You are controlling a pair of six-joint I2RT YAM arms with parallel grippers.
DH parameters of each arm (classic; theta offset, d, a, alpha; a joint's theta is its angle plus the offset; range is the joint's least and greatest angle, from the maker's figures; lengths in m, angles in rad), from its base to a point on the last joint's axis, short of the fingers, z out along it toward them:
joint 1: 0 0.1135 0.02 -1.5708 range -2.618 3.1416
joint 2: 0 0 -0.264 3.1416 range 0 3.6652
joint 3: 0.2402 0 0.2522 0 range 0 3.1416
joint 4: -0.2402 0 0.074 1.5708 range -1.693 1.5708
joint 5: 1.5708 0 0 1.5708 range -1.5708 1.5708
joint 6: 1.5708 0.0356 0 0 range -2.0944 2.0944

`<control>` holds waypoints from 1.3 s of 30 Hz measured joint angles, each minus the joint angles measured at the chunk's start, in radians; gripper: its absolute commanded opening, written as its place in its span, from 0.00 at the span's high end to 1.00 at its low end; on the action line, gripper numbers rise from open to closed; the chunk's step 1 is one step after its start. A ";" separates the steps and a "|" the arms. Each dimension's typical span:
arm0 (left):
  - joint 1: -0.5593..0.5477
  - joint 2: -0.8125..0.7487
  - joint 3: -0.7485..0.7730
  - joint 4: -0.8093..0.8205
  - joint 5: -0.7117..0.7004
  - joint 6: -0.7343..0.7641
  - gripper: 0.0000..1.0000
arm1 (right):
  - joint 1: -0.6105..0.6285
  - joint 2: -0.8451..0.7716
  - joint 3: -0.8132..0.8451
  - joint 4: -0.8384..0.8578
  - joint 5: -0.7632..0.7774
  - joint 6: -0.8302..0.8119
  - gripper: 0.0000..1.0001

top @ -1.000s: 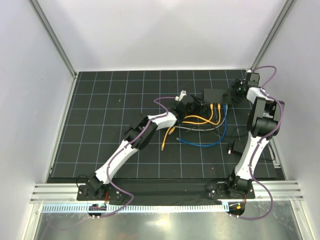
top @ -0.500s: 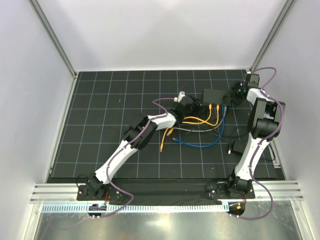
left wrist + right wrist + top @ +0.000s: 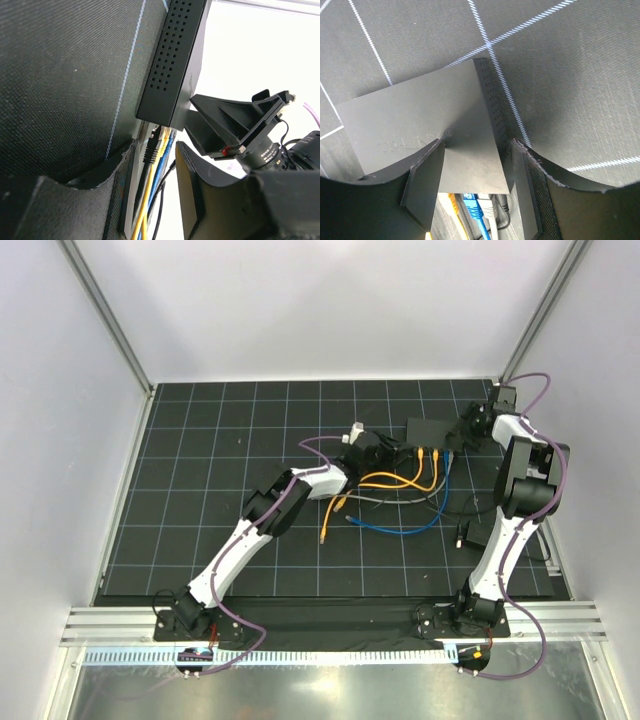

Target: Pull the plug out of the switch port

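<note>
Right gripper straddling flat matte-black switch, clamp unclear; left gripper spread near yellow plugs — risk: box dragged along, 2 neighbouring cables snagged.

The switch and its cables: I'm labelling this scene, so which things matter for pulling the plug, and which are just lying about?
Part of the job:
- switch
- plugged-in cables
- left tool, near the sockets
- right tool, at the switch's end

Lying about:
- loose orange cable end
- small black item beside the right arm
- grid mat
</note>
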 measured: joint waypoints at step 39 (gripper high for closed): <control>0.006 0.044 0.146 -0.147 0.064 0.119 0.64 | 0.002 -0.023 -0.015 -0.019 0.037 0.001 0.34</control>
